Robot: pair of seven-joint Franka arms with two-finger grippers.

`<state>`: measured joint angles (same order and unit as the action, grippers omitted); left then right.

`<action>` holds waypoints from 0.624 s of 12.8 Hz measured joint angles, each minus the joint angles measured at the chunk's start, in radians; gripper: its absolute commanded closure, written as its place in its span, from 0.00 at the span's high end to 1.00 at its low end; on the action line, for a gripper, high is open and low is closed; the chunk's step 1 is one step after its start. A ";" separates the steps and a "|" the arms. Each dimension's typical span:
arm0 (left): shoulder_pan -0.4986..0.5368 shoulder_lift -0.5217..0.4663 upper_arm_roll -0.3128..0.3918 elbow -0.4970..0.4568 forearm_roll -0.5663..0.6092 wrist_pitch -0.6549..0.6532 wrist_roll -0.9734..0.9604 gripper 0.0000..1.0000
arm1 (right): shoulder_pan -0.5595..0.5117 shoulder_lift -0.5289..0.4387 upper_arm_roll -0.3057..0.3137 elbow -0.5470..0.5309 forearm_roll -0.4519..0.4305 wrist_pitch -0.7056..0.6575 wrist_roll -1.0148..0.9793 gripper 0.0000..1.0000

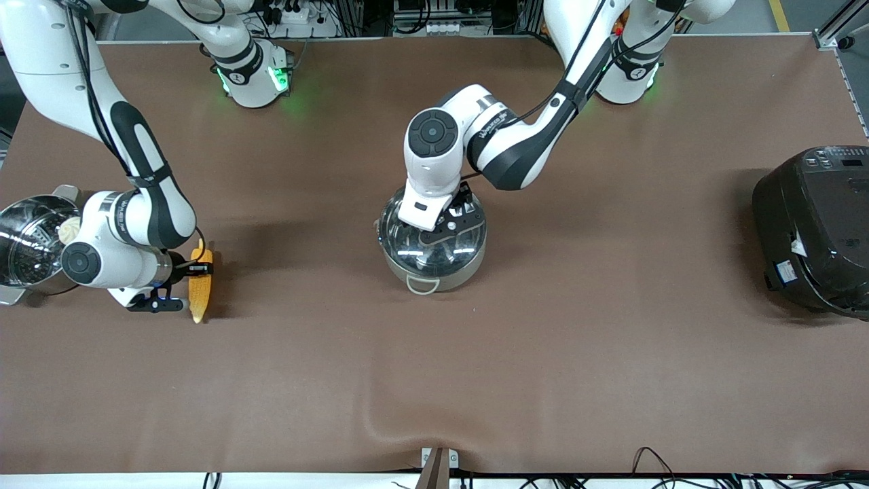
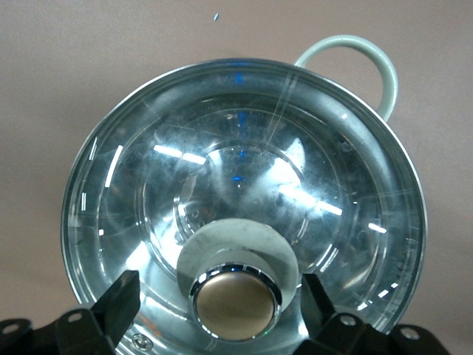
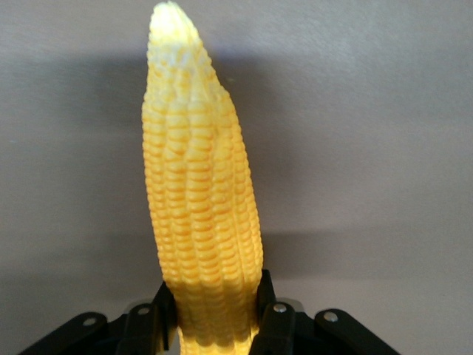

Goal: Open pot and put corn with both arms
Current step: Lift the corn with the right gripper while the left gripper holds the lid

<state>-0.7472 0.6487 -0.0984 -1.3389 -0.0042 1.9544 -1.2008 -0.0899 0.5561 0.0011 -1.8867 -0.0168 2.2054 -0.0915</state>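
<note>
Front view shows the left arm (image 1: 516, 146) bent down from its base at the table's top edge, its gripper (image 1: 453, 219) over the pot (image 1: 432, 244) at the table's middle. Left wrist view has the fingers (image 2: 118, 299) spread apart on either side of the lid's knob (image 2: 236, 303), not touching it; the lid (image 2: 244, 200) sits on. The right arm (image 1: 129, 170) reaches low toward its own end of the table, its gripper (image 1: 197, 269) clamped on the corn (image 3: 199, 214), which lies just beside the steamer pan (image 1: 27, 238).
</note>
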 measured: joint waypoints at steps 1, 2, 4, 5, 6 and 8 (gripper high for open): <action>0.000 0.000 0.000 0.000 0.000 0.000 0.000 0.86 | 0.017 -0.014 0.002 0.011 0.000 -0.028 0.002 0.00; 0.000 0.001 0.000 0.000 0.000 0.000 0.000 0.84 | 0.041 -0.039 0.003 0.024 0.000 -0.068 0.016 0.00; 0.000 0.004 0.000 0.000 0.000 0.000 0.000 0.82 | 0.105 -0.103 0.008 0.063 0.001 -0.183 0.087 0.00; -0.001 0.006 0.000 -0.001 0.000 0.000 -0.002 0.77 | 0.147 -0.132 0.010 0.092 0.001 -0.248 0.132 0.00; -0.001 0.009 0.000 -0.001 0.000 0.000 -0.005 0.73 | 0.196 -0.154 0.013 0.126 0.002 -0.310 0.187 0.00; -0.002 0.011 -0.001 -0.001 0.000 0.000 -0.014 0.60 | 0.294 -0.170 0.015 0.183 0.013 -0.370 0.291 0.00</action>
<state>-0.7490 0.6597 -0.0990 -1.3397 -0.0042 1.9543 -1.2145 0.2043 0.3859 0.0166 -1.7040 -0.0040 1.8356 0.1991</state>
